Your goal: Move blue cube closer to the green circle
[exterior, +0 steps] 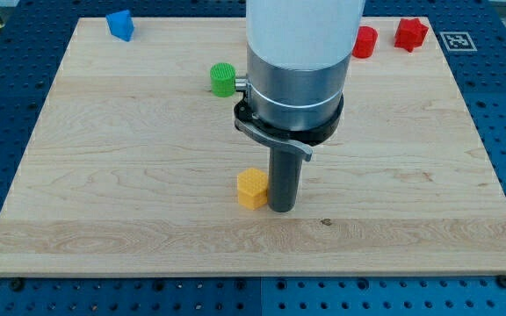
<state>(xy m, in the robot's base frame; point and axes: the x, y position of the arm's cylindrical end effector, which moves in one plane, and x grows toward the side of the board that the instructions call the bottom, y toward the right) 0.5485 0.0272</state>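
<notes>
The blue cube [120, 25] sits near the board's top left corner. The green circle [223, 78] lies to its lower right, just left of the arm's grey body. My tip [281, 208] rests on the board near the middle, well below the green circle and far from the blue cube. A yellow block [252, 188] sits right against the tip's left side.
A red cylinder [365, 41] and a red star-like block [410, 33] lie at the top right. The arm's wide white and grey body [295, 70] hides part of the board's top middle. The wooden board [104, 175] ends on a blue perforated table.
</notes>
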